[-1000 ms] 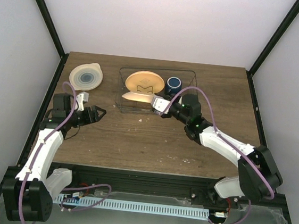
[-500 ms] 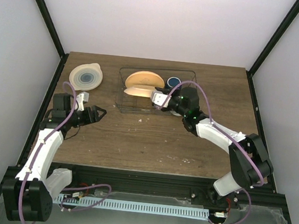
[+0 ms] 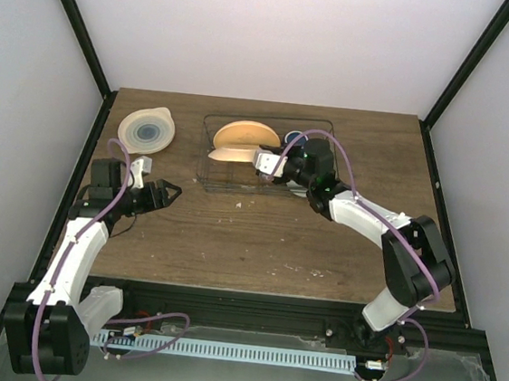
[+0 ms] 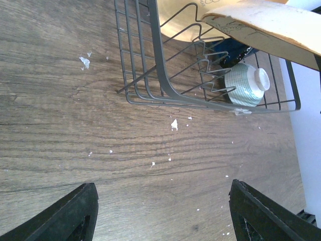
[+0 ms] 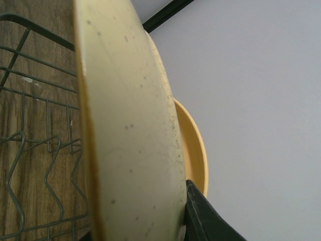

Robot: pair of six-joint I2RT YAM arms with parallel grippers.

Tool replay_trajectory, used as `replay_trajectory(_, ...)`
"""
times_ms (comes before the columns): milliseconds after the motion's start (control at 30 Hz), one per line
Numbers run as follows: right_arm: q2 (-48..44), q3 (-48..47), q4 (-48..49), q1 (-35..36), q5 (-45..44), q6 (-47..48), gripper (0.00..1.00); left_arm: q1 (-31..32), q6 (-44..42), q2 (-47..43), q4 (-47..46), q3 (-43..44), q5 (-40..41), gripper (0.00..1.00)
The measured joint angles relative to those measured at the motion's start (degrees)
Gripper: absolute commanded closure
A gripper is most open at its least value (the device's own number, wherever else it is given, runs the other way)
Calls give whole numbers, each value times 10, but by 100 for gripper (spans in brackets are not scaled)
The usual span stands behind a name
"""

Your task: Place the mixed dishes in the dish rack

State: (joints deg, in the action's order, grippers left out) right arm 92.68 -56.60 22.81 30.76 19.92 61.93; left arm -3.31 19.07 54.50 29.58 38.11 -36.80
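Observation:
The wire dish rack [image 3: 215, 179] stands at the back middle of the table. An orange plate [image 3: 247, 133] stands on edge in it. My right gripper [image 3: 266, 166] is shut on a second plate [image 3: 231, 154], pale underneath with an orange rim, and holds it tilted over the rack just in front of the orange plate. The dark blue mug [image 3: 293, 138] shows partly behind my right arm. The mint-green bowl [image 4: 246, 84] lies in the rack. The cream plate with blue-grey rings [image 3: 147, 131] lies on the table at the back left. My left gripper [image 3: 171, 191] is open and empty.
In the right wrist view the held plate [image 5: 130, 140] fills the middle, with the orange plate [image 5: 193, 145] behind it and rack wires [image 5: 30, 145] to the left. White crumbs [image 4: 174, 124] lie on the wood near the rack's corner [image 4: 155, 60].
My right gripper has carried the pale plate back over the rack, closer to the standing orange plate. My left arm has not moved.

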Motion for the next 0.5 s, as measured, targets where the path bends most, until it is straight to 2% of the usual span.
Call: replay_trajectory(500,50,-64,-61,-10,2,4,99,0,0,2,-1,0,-9,27)
